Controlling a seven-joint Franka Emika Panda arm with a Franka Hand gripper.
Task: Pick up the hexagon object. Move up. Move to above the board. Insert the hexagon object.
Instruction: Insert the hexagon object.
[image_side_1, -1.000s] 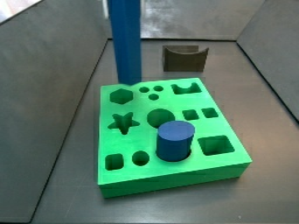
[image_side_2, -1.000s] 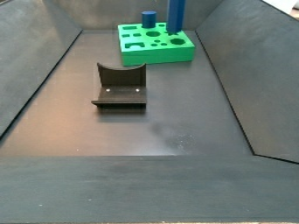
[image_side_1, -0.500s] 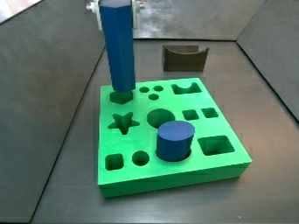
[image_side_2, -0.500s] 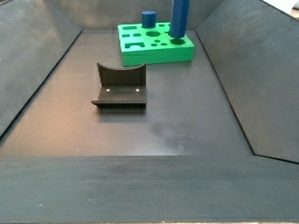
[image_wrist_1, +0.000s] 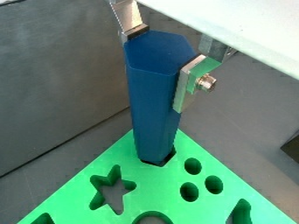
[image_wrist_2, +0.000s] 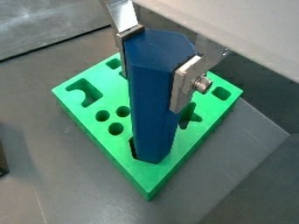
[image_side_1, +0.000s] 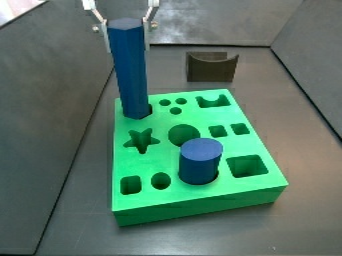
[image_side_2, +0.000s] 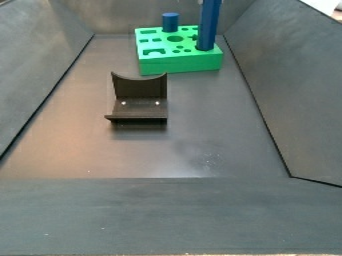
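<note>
The hexagon object (image_side_1: 130, 70) is a tall blue faceted rod. It stands upright with its lower end just over the hole at the far left corner of the green board (image_side_1: 201, 205). My gripper (image_side_1: 122, 18) is at the rod's top, with a silver finger on each side and the pads against its faces. Both wrist views show the gripper (image_wrist_1: 163, 57) (image_wrist_2: 156, 59) shut on the rod (image_wrist_1: 152, 96) (image_wrist_2: 149, 96) over the board (image_wrist_1: 152, 175) (image_wrist_2: 216, 96). In a side view the rod (image_side_2: 210, 22) rises above the board (image_side_2: 181, 62) and the gripper is out of frame.
A short wide blue cylinder (image_side_1: 201, 160) (image_side_2: 170, 20) stands in a round hole of the board. The dark fixture (image_side_1: 210, 66) (image_side_2: 138, 98) sits on the grey floor away from the board. Sloping grey walls enclose the floor.
The gripper and the rod have moved down. The rod's lower end has come down to just over the board's corner hole and its top now shows in frame.
</note>
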